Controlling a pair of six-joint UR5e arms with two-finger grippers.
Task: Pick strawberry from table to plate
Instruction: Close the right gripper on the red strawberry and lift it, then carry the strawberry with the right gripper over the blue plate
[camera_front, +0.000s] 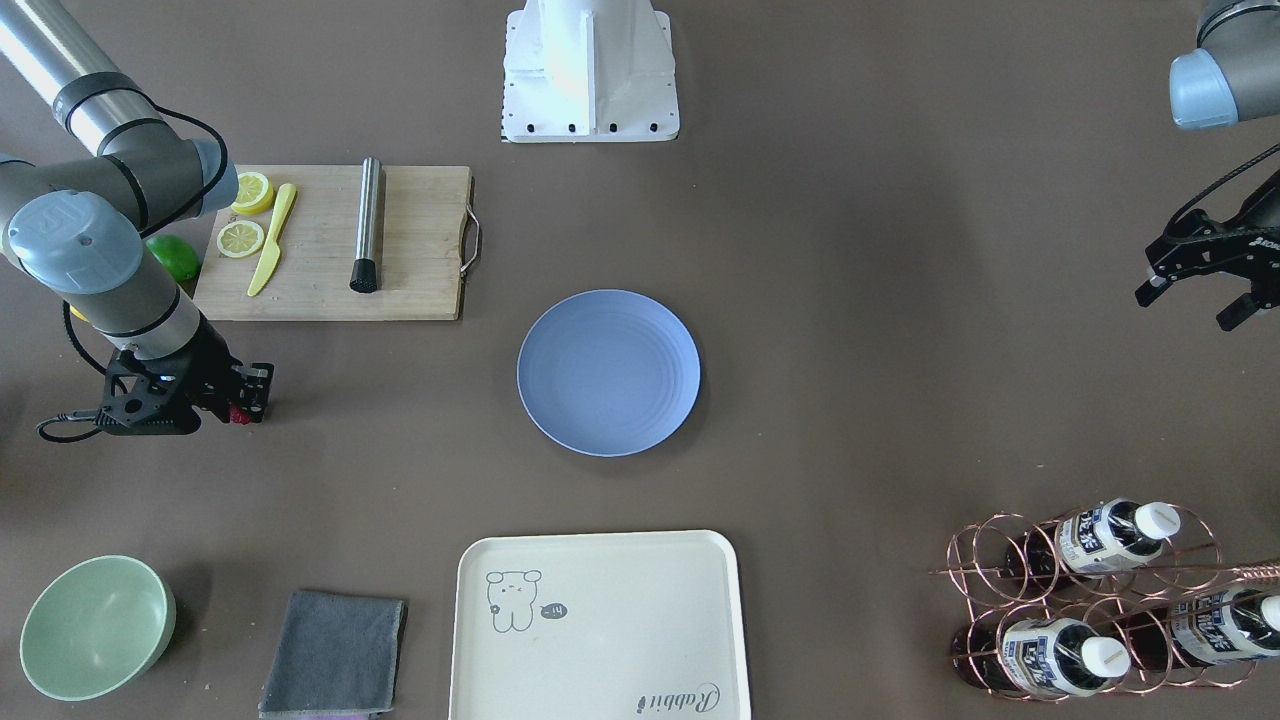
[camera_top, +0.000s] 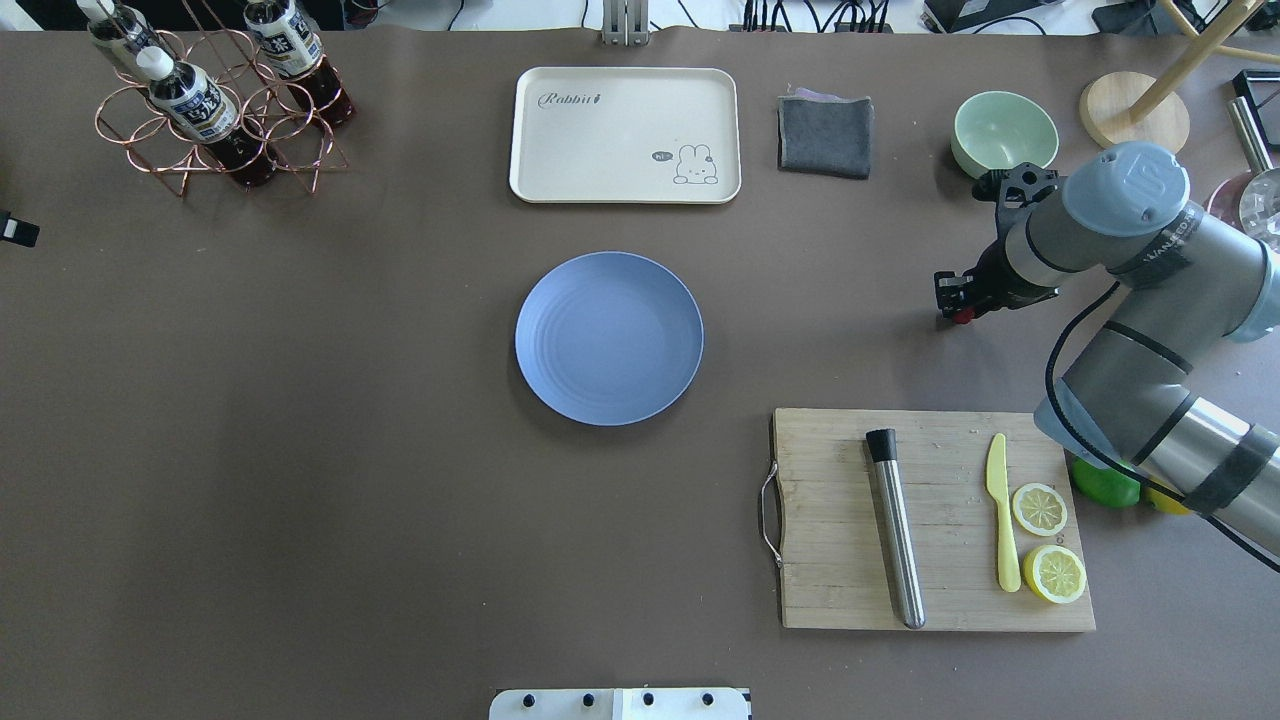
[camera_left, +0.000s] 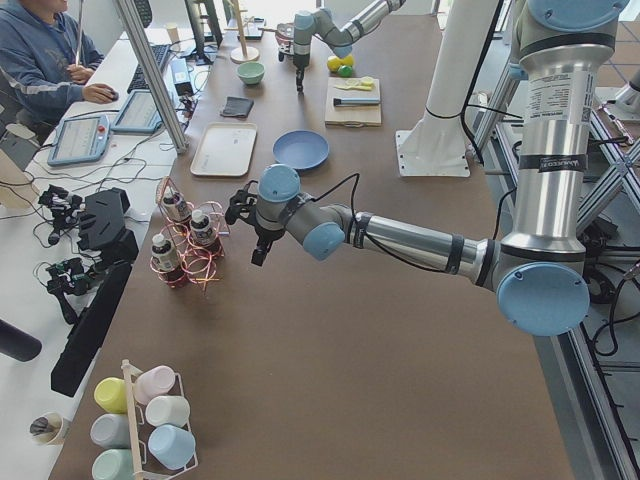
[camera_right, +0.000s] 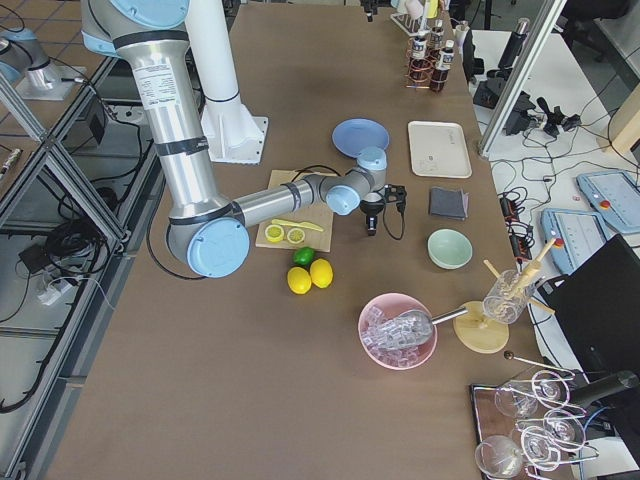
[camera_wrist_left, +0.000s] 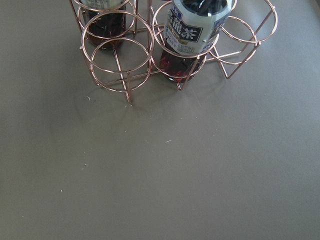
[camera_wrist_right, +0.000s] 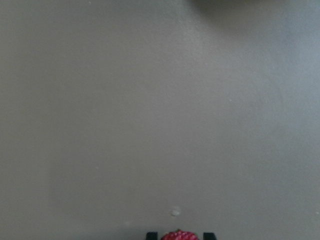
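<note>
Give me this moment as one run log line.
right gripper: shut on strawberry | strawberry: not yet on plate | plate: empty | left gripper: open, holds nothing

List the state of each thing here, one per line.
right gripper: shut on strawberry
strawberry: gripped between the fingers, not yet on plate
plate: empty
left gripper: open, empty
bowl: upright, empty
tray: empty
bottles: capped
cloth: folded
</note>
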